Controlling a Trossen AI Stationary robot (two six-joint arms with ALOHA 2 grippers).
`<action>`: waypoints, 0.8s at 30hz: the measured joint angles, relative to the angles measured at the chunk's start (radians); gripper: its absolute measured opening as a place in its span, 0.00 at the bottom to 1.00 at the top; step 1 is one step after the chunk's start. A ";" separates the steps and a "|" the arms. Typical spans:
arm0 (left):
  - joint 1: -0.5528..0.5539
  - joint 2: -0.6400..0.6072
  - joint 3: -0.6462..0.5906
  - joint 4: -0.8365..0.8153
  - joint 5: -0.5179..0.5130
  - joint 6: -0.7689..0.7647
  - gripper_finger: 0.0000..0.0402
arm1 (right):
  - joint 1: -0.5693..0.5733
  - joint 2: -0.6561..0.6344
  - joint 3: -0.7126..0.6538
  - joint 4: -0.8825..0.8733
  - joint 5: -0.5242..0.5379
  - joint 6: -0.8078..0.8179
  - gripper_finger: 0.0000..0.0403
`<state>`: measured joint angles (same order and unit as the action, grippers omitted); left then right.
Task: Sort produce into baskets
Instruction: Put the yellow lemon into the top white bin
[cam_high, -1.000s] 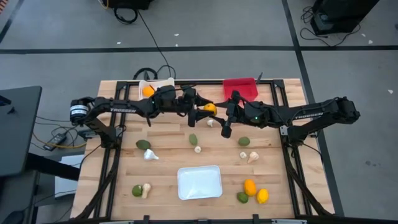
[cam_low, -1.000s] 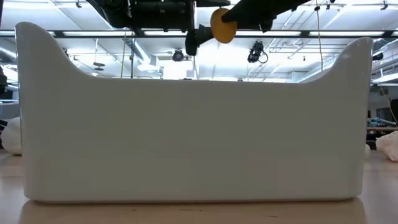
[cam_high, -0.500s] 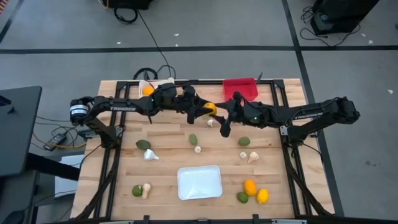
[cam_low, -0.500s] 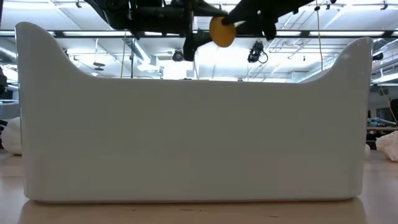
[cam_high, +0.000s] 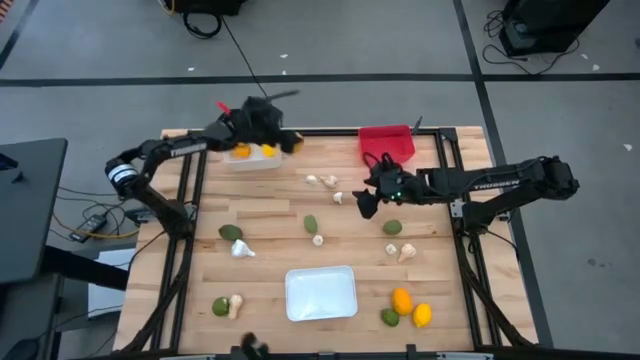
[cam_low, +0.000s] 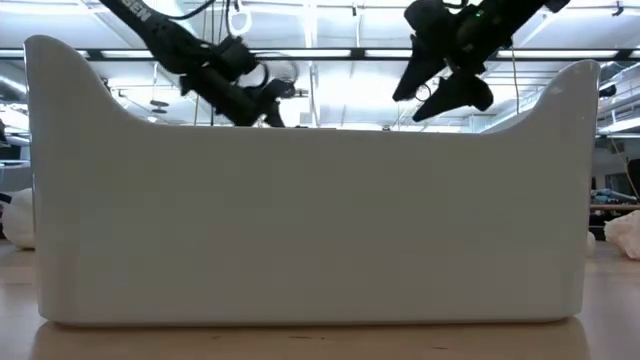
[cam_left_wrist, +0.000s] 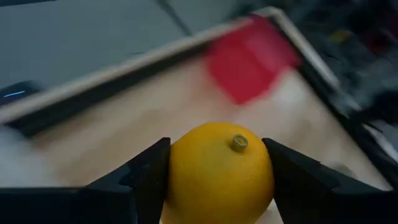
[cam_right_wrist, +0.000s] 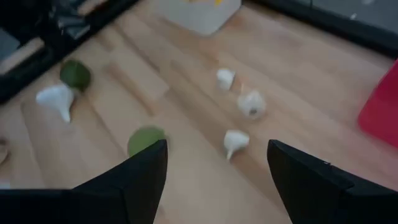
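- The yellow fruit (cam_left_wrist: 221, 171) sits clamped between the left gripper (cam_high: 268, 148)'s fingers, stem nub facing the wrist camera, just right of the white bin (cam_high: 252, 158).
- The right gripper (cam_high: 366, 203) hangs spread and empty above three garlic bulbs (cam_right_wrist: 250, 103).

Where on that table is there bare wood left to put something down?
Bare wood lies left of the white tray, between the green fruit with a bulb and the tray. The stretch below the white bin is free too. The right front corner, by the orange fruit, is crowded.
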<state>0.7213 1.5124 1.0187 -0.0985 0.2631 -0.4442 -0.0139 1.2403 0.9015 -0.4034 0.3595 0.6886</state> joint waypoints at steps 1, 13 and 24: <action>0.033 -0.009 0.000 -0.024 -0.003 0.002 0.62 | 0.009 -0.001 0.000 -0.011 -0.002 0.012 0.71; 0.189 -0.028 0.000 -0.312 -0.218 0.105 0.66 | 0.034 -0.004 0.000 -0.206 -0.053 0.129 0.71; 0.197 -0.028 0.000 -0.539 -0.190 0.121 0.91 | -0.005 -0.004 0.000 -0.328 -0.184 0.070 0.69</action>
<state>0.9182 1.4841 1.0183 -0.6376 0.0736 -0.3232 -0.0185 1.2366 0.9012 -0.7312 0.1758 0.7583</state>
